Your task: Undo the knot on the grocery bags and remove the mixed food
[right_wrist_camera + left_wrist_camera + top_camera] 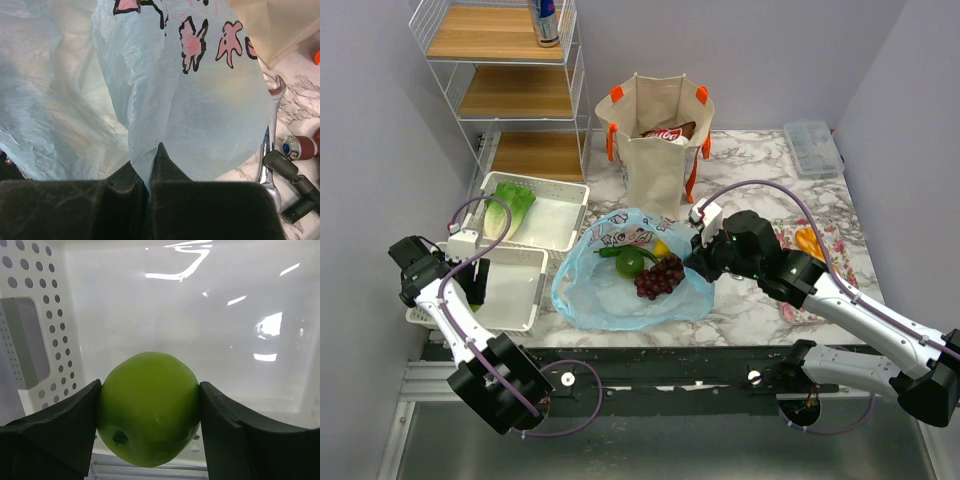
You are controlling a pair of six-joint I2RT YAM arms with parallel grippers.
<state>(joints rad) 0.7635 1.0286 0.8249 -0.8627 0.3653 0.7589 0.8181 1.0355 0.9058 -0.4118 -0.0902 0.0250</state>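
Left gripper (150, 386) part-open, clamping green fruit (149, 410); white tray (518, 292) directly beneath at near left (drop looks straight down). Right gripper (151, 156) pinched tight on blue bag (190, 100) right rim; grapes (660, 277) inside.

1. The drink can (546, 22), at 11 o'clock overhead, is cut off by the top edge.
2. The snack packet (666, 133) shows only its top above the rim of the canvas tote (655, 172).
3. An orange-yellow thing (808, 241) at 3 o'clock of the plastic bag (610, 300) is half covered by the right arm (840, 290); what it is cannot be told.
4. The clear box (812, 148) at 1 o'clock: contents too small to read.
5. Overhead, the green fruit (149, 415) clamped by the left gripper (478, 283) is mostly hidden; only the left wrist view shows it clearly.
6. The plastic bag's fold covers part of the head of the spanner (268, 150) in the right wrist view.
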